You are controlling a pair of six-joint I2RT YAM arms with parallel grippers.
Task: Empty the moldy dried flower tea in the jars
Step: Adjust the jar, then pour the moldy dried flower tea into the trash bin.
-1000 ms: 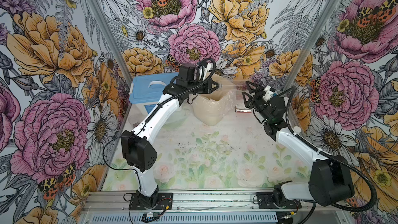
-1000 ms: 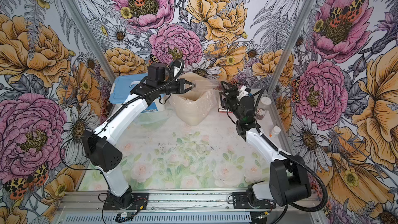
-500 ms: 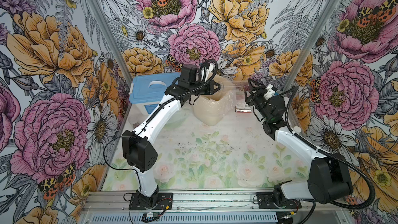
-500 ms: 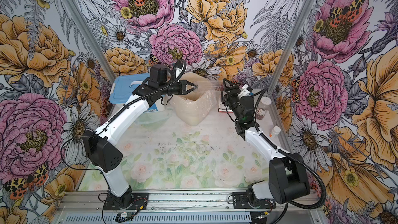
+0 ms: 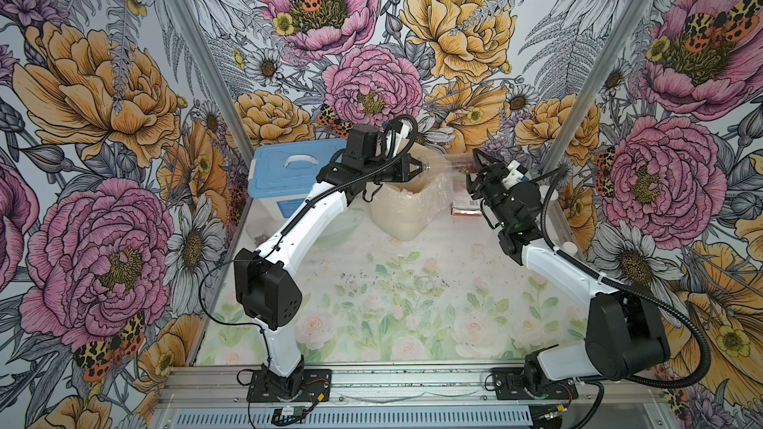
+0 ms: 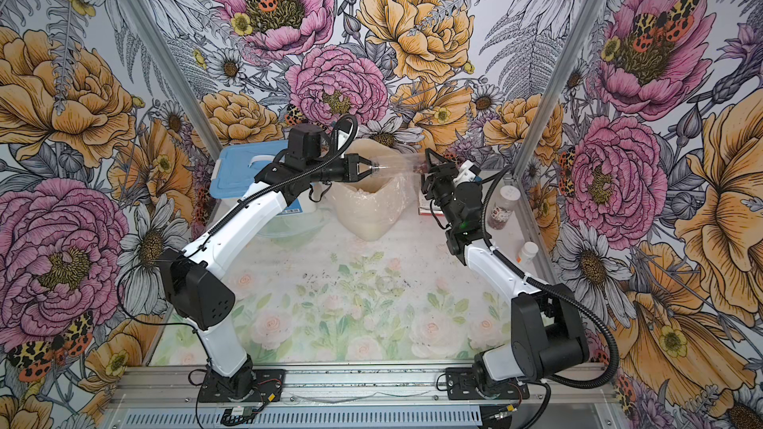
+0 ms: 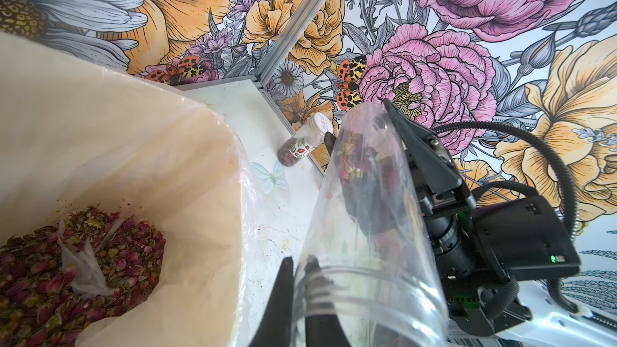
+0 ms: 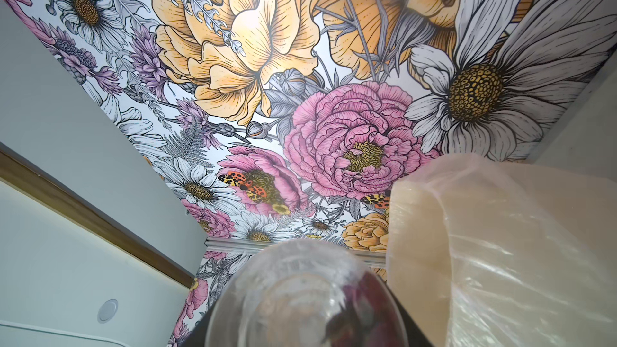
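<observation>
Left jaws: the left gripper (image 7: 298, 263) is pressed together on the mouth rim of a clear slim cylindrical jar (image 7: 367, 228), with one finger inside the opening and one outside.
Right jaws: the right gripper (image 5: 474, 165) straddles the jar's closed end, its fingers close against the wall. Whether they press it I cannot tell.
Jar held: it lies about level in the air, mouth to the left and closed end to the right, above the far right rim of the bin.
Tea in jar: dark reddish dried flower buds (image 7: 354, 161) are heaped at the closed end, between the right fingers.
Bin: a cream bin lined with a clear plastic bag (image 5: 402, 212) stands at the far middle of the table, with a bed of the same buds (image 7: 50, 278) inside.
Far right: a wider clear jar with a printed label and white lid (image 6: 503, 208) stands by the right wall and holds buds.
Far left: a white storage box with a blue lid (image 5: 285, 175).
</observation>
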